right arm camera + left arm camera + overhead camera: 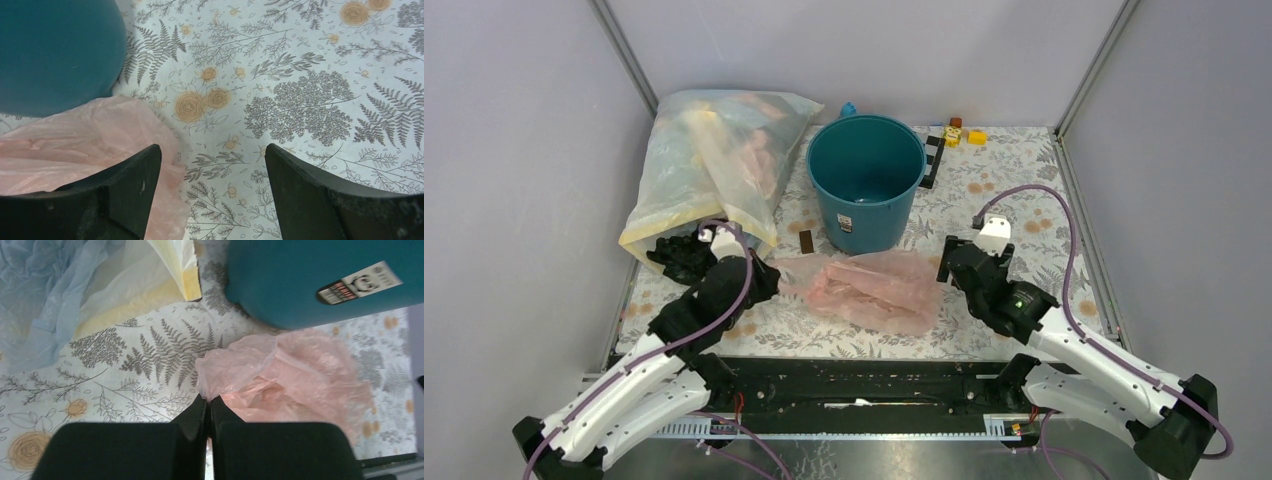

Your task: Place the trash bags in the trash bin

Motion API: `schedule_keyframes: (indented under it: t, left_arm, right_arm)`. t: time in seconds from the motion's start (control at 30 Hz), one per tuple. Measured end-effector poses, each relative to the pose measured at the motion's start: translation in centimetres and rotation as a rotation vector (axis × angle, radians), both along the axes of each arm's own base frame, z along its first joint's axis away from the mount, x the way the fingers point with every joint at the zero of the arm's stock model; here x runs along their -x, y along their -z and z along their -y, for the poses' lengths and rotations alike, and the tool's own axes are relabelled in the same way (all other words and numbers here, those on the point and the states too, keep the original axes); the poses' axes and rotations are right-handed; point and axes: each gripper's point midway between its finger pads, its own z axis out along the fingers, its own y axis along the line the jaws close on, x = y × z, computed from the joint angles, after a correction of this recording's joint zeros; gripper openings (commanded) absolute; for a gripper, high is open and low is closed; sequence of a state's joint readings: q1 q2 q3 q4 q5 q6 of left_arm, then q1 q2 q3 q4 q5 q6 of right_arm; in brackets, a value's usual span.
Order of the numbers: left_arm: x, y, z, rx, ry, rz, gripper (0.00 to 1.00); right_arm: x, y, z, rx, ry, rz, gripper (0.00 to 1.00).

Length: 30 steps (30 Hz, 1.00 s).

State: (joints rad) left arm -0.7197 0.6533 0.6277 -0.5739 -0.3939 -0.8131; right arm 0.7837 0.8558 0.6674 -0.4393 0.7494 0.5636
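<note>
Before bin [866, 175], pink bag [869, 290]: left jaws clamped on its corner; right jaws spread, empty, alongside.

The left arm [624, 390] and right arm [1094, 360] have white shells low down, black joints and wrists above. Purple cables [1068, 235] loop along each. A white block [995, 229] tops each wrist; the fingers [125, 195] are matte black wedges.

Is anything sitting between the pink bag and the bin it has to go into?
Nothing visible. The pink bag lies right in front of the bin, whose mouth is open; the big yellowish bag lies off to its left.
</note>
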Motion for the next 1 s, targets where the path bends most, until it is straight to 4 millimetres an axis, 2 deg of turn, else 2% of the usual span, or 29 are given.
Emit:
schedule_keyframes:
  t: [0.17, 0.4, 0.53, 0.67, 0.7, 0.73, 0.83, 0.9, 1.0]
  left_arm:
    - [0.4, -1.7, 0.0, 0.073, 0.016, 0.08, 0.0]
    - [0.5, -0.8, 0.9, 0.05, 0.072, 0.052, 0.0]
    - [0.5, -0.6, 1.3, 0.046, 0.092, 0.043, 0.0]
    - [0.5, -0.6, 1.3, 0.043, 0.092, 0.043, 0.0]
    - [0.4, -0.5, 1.2, 0.041, 0.089, 0.043, 0.0]
    - [0.4, -0.5, 1.1, 0.038, 0.085, 0.042, 0.0]
    - [0.4, -0.3, 0.9, 0.028, 0.072, 0.037, 0.0]
    - [0.3, -0.2, 0.7, 0.022, 0.063, 0.037, 0.0]
    - [0.2, 0.0, 0.3, 0.013, 0.037, 0.032, 0.0]
  right_arm:
    - [0.6, 0.9, -1.8, -0.044, -0.085, -0.055, 0.83]
    - [2.0, 4.9, -5.3, -0.113, -0.23, -0.213, 0.77]
    - [3.5, 7.7, -5.8, -0.128, -0.259, -0.306, 0.74]
    - [4.6, 9.1, -5.9, -0.154, -0.262, -0.36, 0.84]
    - [4.9, 9.3, -5.9, -0.164, -0.264, -0.368, 0.83]
    - [5.1, 9.3, -5.9, -0.174, -0.267, -0.37, 0.8]
    - [5.8, 9.1, -5.8, -0.211, -0.274, -0.363, 0.62]
    - [6.2, 8.9, -5.9, -0.249, -0.28, -0.352, 0.44]
    - [6.6, 8.5, -5.9, -0.281, -0.286, -0.339, 0.09]
